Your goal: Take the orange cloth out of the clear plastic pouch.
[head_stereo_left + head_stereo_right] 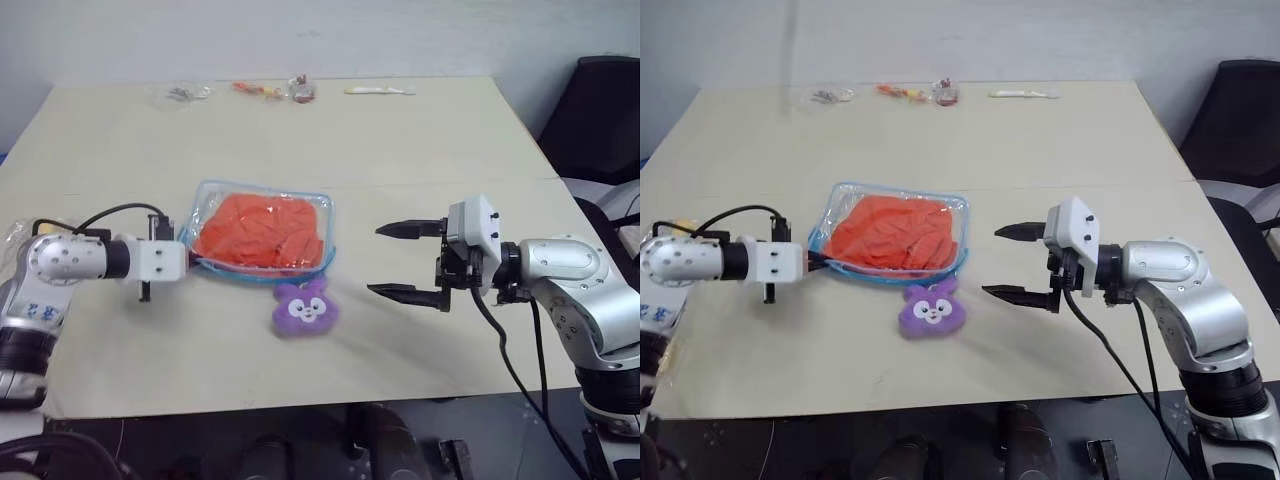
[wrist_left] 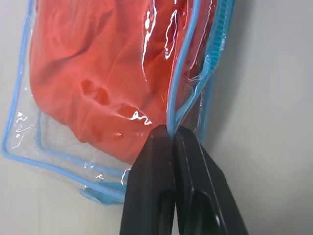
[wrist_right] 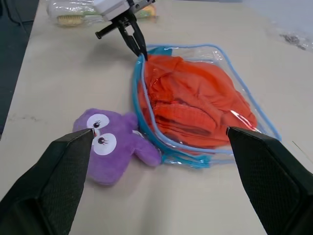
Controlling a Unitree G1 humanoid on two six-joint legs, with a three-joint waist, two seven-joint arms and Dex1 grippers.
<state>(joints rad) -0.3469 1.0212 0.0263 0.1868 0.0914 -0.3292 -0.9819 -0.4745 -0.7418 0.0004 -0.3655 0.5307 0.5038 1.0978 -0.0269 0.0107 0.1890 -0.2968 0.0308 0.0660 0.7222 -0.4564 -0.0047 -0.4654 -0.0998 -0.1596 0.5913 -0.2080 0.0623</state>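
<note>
A flat, transparent plastic pouch with light blue edging and rounded corners (image 1: pixel 262 232) lies near the middle of the pale beige worktop (image 1: pixel 420 160). The bright orange soft cloth (image 1: pixel 262 231) is inside it, bunched and filling most of the pouch.

The left tool (image 2: pixel 172 133) has its two black fingers pressed together on the pouch's blue edging at the left corner of the pouch, pinching the rim where the mouth stands slightly parted. The right tool (image 1: pixel 407 262) hangs above the worktop to the right of the pouch, apart from it, its fingers spread wide and holding nothing, pointing left toward the pouch.

A small purple bunny plush (image 1: pixel 305 308) lies on the worktop just beside the pouch's near edge, touching or nearly touching it. Along the far edge of the worktop lie several small things: a clear bag with dark bits (image 1: pixel 178 93), small orange and red pieces (image 1: pixel 275 90) and a pale stick-like piece (image 1: pixel 379 90). At the left, the right wrist view shows a thin clear bag with a brush (image 3: pixel 73 12).
</note>
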